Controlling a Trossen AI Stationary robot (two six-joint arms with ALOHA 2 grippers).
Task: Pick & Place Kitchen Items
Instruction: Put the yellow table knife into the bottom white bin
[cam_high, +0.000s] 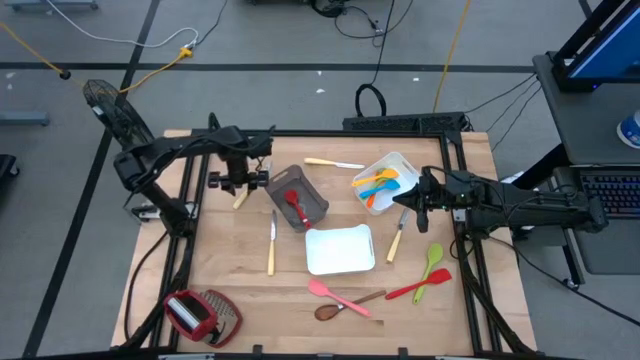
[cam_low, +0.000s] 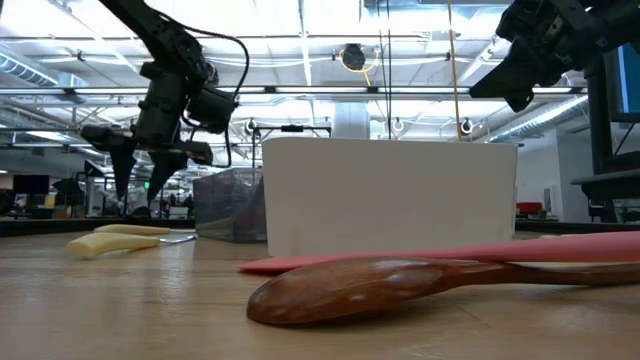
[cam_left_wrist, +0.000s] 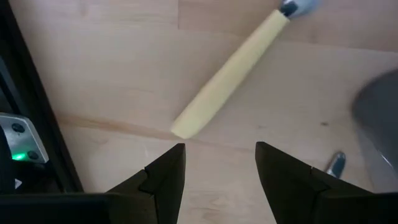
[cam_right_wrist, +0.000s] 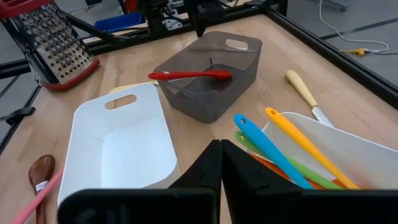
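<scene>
My left pincer (cam_left_wrist: 219, 163), its 2 fingers apart, hangs over the pale-handled metal knife (cam_left_wrist: 231, 79) lying on the wooden table (cam_left_wrist: 112, 68) left of the grey bin (cam_high: 297, 197), so I should drop straight down and squeeze its handle's middle.

Loads of small utensils scattered around. Red spoon (cam_high: 296, 203) lying inside the grey bin (cam_high: 318, 205). Blue (cam_high: 383, 177), orange (cam_high: 385, 186) and green ones piled in the white tray (cam_high: 404, 163) at the back. Pale-handled knives flat on the wood: one behind the bin (cam_high: 333, 163), one in front of it (cam_high: 271, 243), one by the left side (cam_left_wrist: 230, 71), one right of the empty tray (cam_high: 397, 238). Green spatula (cam_high: 431, 260), red spatula (cam_high: 420, 286), pink spoon (cam_high: 336, 295) and brown wooden spoon (cam_high: 346, 304) near the front edge.
</scene>
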